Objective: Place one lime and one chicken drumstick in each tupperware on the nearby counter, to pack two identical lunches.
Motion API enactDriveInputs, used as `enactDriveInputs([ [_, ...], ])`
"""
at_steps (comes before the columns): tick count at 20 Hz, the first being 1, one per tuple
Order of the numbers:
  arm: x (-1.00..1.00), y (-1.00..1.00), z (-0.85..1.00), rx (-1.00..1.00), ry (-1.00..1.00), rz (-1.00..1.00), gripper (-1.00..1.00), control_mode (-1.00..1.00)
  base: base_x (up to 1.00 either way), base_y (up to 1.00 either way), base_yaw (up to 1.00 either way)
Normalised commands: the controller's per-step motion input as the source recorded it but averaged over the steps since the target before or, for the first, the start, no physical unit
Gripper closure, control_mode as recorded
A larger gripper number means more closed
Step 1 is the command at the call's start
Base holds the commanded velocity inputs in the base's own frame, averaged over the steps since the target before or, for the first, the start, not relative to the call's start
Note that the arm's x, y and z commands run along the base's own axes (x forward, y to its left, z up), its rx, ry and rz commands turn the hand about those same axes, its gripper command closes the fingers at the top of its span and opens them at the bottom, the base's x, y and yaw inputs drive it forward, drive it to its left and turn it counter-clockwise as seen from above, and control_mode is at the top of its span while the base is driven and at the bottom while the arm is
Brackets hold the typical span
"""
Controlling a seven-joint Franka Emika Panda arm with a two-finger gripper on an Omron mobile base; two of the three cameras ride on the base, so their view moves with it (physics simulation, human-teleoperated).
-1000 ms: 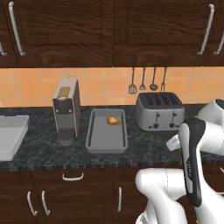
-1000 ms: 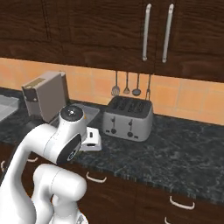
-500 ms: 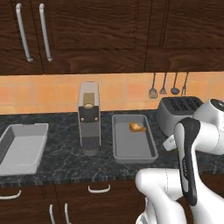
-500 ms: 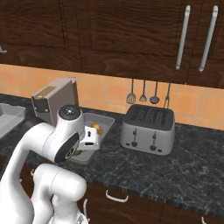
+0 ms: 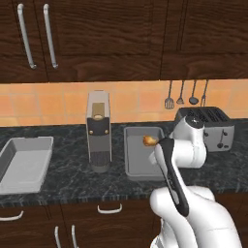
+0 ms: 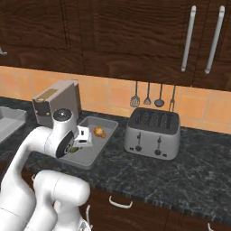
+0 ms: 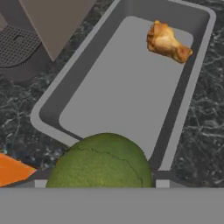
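Here, in the left base view, the white arm rises at the lower right and bends over the dark marbled counter point(image 5: 63, 177). A grey tupperware point(image 5: 137, 167) lies just right of the coffee machine point(image 5: 99, 131), and a chicken drumstick point(image 5: 149, 140) rests near its back end. A second grey tupperware point(image 5: 25, 162) sits well apart at the left edge. The toaster point(image 5: 208, 127) stands behind the arm's elbow.

In the right base view, the gripper point(image 6: 83, 137) hangs over the near tupperware point(image 6: 104, 134), close to the drumstick point(image 6: 99, 132). A sliver of green, the lime point(image 6: 73, 149), peeks out below the hand. The toaster point(image 6: 153, 132) stands to the right, with utensils point(image 6: 147, 95) hanging on the wall above.

In the hand view, the lime point(image 7: 100, 164) sits large at the bottom, right between the finger tips, so the gripper is clamped on it. Beyond lies the tupperware point(image 7: 188, 87), with the drumstick point(image 7: 167, 42) in its far corner.
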Motion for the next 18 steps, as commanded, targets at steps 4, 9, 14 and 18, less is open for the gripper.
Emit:
enactDriveInputs([
  [4, 1.00, 0.21, -0.59, -0.04, 0.00, -0.01, 1.00, -1.00, 0.00, 0.00, 0.00],
  [9, 0.86, 0.02, -0.46, -0.03, 0.00, 0.00, 1.00, -1.00, 0.00, 0.00, 0.00],
  [14, 0.52, 0.00, -0.66, -0.05, 0.00, 0.00, 1.00, -1.00, 0.00, 0.00, 0.00],
  [18, 0.17, 0.00, -0.32, -0.02, 0.00, 0.00, -1.00, -1.00, 0.00, 0.00, 0.00],
])
